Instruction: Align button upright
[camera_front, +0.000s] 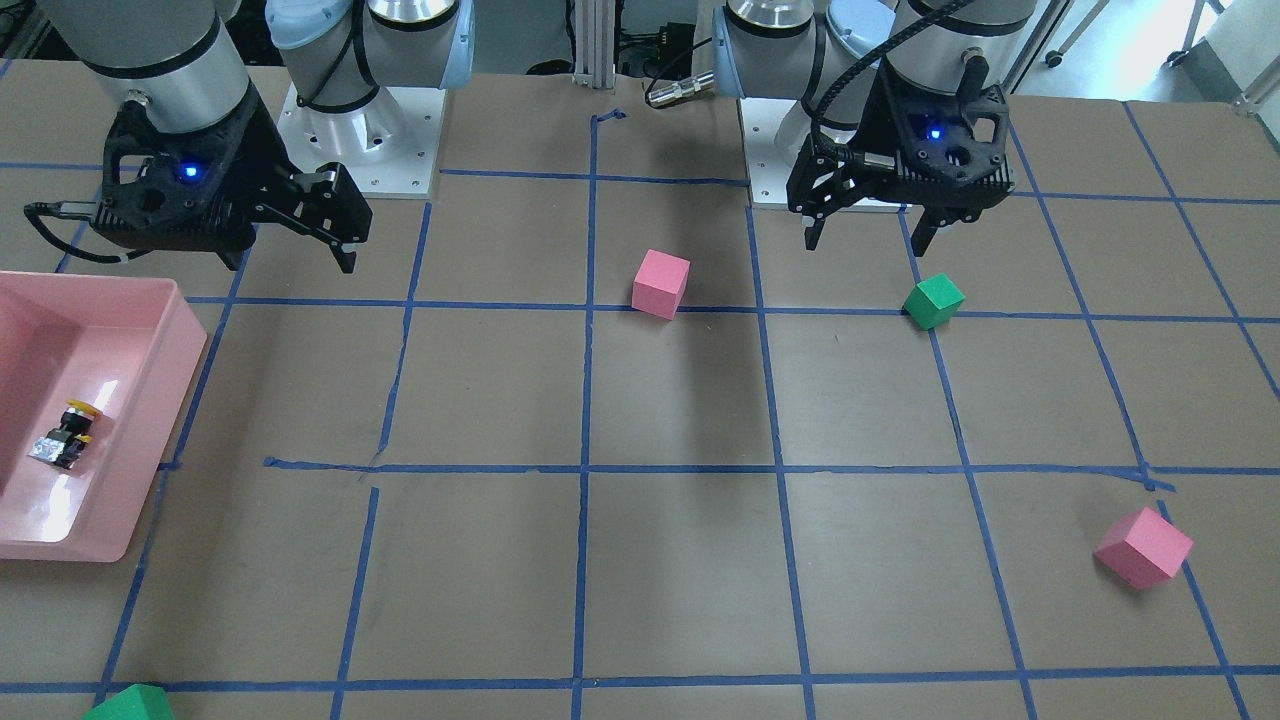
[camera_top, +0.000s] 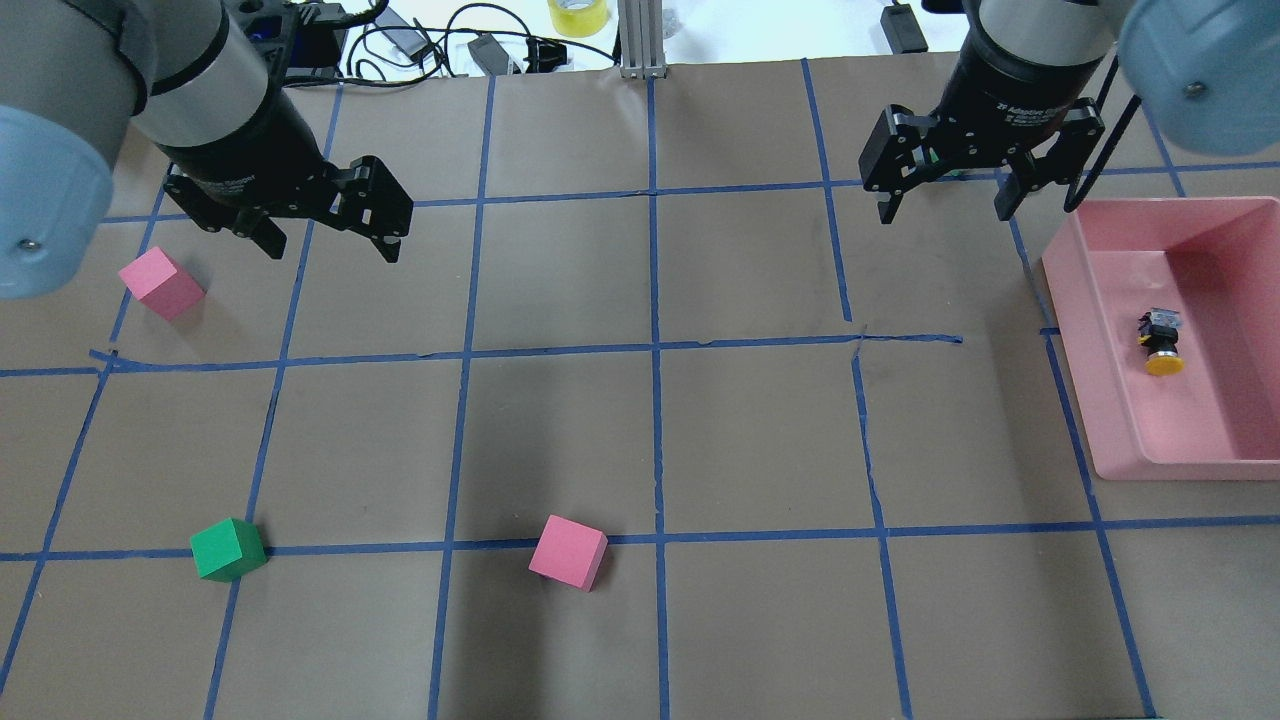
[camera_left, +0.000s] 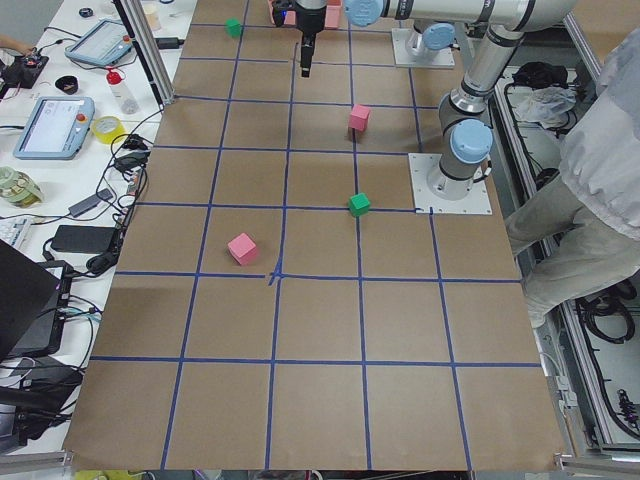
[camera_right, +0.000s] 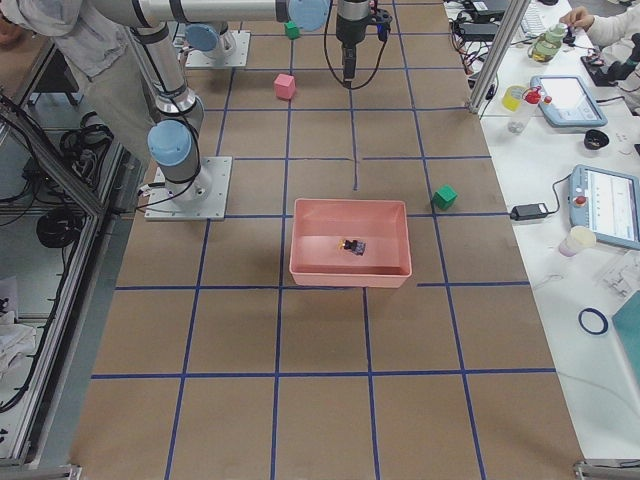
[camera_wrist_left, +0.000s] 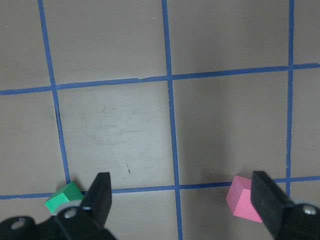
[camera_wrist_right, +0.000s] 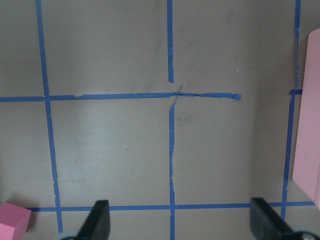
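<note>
The button (camera_top: 1160, 345) lies on its side inside the pink bin (camera_top: 1090, 330) on my right, with its yellow cap towards the robot. It also shows in the front view (camera_front: 65, 435) and the right side view (camera_right: 350, 246). My right gripper (camera_top: 944, 213) is open and empty, hovering above the table to the bin's left and further back. It also shows in the front view (camera_front: 290, 262) and its own wrist view (camera_wrist_right: 180, 220). My left gripper (camera_top: 330, 245) is open and empty, above the table's left side. It also shows in the front view (camera_front: 865, 247) and its own wrist view (camera_wrist_left: 182, 200).
On the table lie a pink cube (camera_top: 160, 283) by my left gripper, a green cube (camera_top: 228, 549) and a second pink cube (camera_top: 568, 552). Another green cube (camera_front: 130, 703) lies at the far edge past the bin. Blue tape lines grid the brown table.
</note>
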